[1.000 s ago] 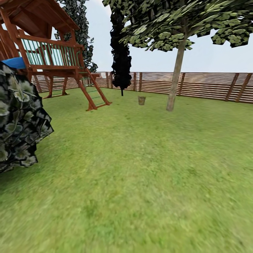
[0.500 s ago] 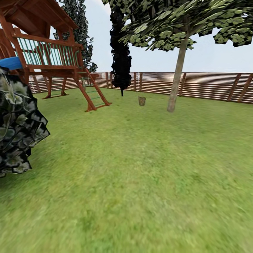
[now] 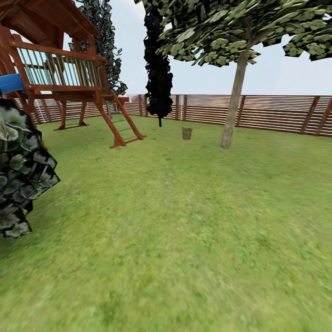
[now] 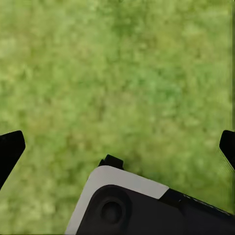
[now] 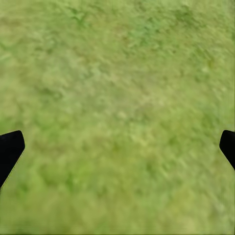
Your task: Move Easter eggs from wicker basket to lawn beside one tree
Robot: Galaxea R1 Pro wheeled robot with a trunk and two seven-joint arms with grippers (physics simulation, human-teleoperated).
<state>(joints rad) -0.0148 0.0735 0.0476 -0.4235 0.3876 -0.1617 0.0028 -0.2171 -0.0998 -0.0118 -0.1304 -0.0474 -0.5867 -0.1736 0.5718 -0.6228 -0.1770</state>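
Note:
Far ahead on the lawn (image 3: 184, 221) stands the small brown wicker basket (image 3: 186, 133); it is too distant to make out any eggs inside. Just right of it rises the tree (image 3: 232, 108) with a pale trunk and a leafy green crown. In the left wrist view my left gripper (image 4: 117, 147) is open over bare grass, its black fingertips (image 4: 10, 149) at the frame's two sides. My right gripper (image 5: 117, 147) in the right wrist view is likewise open above grass, with nothing between its fingers.
A red-brown play tower (image 3: 60, 74) with a ladder stands at the back left. A dark leafy bush (image 3: 20, 170) crowds the near left. A narrow black cypress (image 3: 158, 69) stands behind the basket. A slatted wooden fence (image 3: 267, 113) closes the yard. Open grass stretches ahead.
The whole head view has shifted: the bush slides off to the left and the tower, basket and tree sit slightly lower and nearer, so the camera has moved forward.

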